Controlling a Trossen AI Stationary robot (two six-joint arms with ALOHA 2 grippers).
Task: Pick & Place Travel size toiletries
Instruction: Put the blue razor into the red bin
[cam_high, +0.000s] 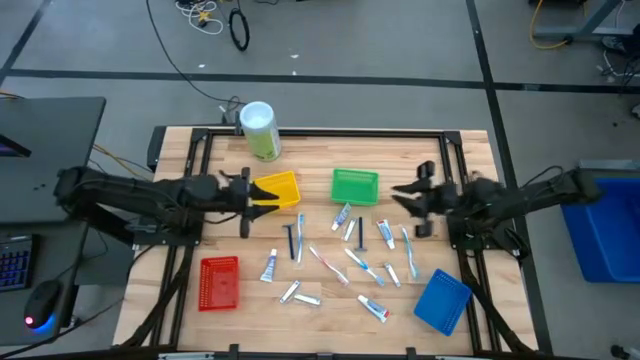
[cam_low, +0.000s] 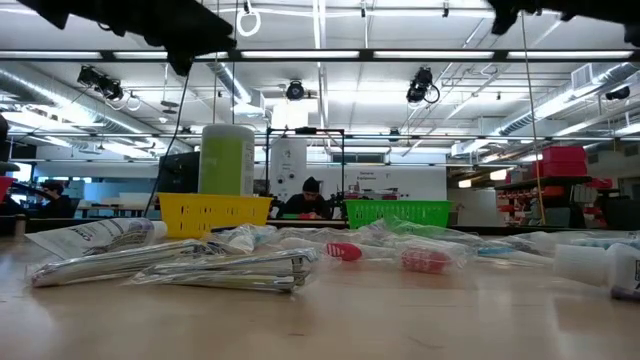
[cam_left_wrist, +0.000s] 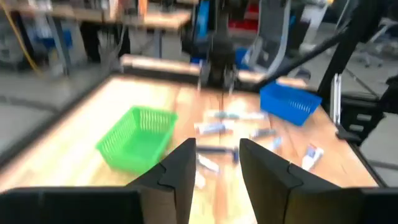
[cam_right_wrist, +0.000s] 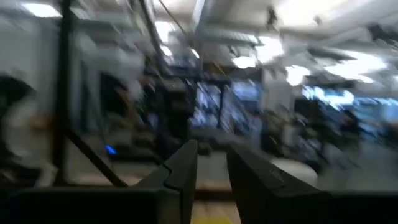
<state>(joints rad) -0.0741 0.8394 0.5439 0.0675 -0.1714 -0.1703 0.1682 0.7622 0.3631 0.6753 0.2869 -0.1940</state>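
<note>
The travel size toiletries lie scattered flat on the wooden table's middle: white tubes, slim toothbrushes and dark blue sticks. They also show in the low view and the left wrist view. My left gripper hovers open above the yellow basket, holding nothing; its fingers point toward the table's right. My right gripper hangs open in the air just right of the green basket, above the table, holding nothing; its own view shows mostly the blurred room.
A red basket sits near the table's left near corner and a blue basket near its right near corner. A green canister with a white lid stands at the far edge. A person sits in the room behind.
</note>
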